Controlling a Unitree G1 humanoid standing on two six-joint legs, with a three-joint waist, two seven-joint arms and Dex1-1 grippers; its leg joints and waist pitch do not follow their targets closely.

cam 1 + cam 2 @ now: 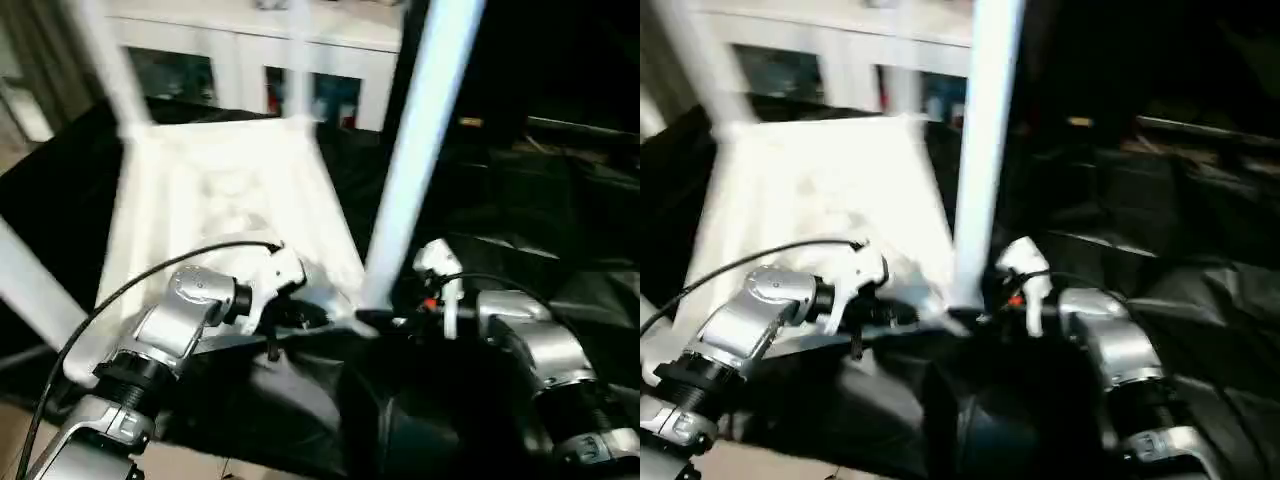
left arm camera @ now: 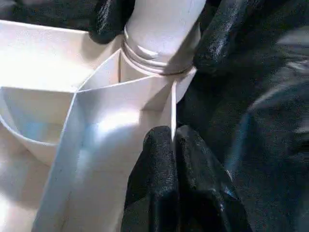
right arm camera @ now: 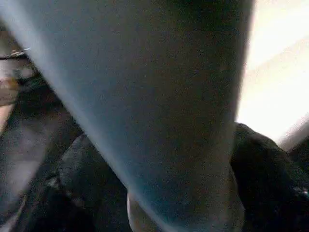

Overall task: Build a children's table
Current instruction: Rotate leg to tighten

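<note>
The table (image 1: 225, 200) lies upside down on the black cloth (image 1: 520, 260), filling the centre left of the head views, its top flat and its legs pointing up. One leg (image 1: 415, 150) rises from the near right corner, just right of frame centre, and runs out of the top edge; others stand blurred at the upper left and at the top centre. A white cabinet (image 1: 250, 50) with glass doors stands behind, along the top.

The left gripper (image 1: 300, 318) sits at the lower centre of the left eye view, at the near edge of the table, just left of that corner. In the left wrist view its fingers (image 2: 161, 174) are pressed together on a thin upright rib of the table's underside, pinching it, just below the socket where the leg screws in.

The right gripper (image 1: 400, 318) reaches in from the lower right to the foot of the same leg. In the left wrist view its fingers (image 2: 227, 34) are spread on either side of the leg's base, touching it.
</note>
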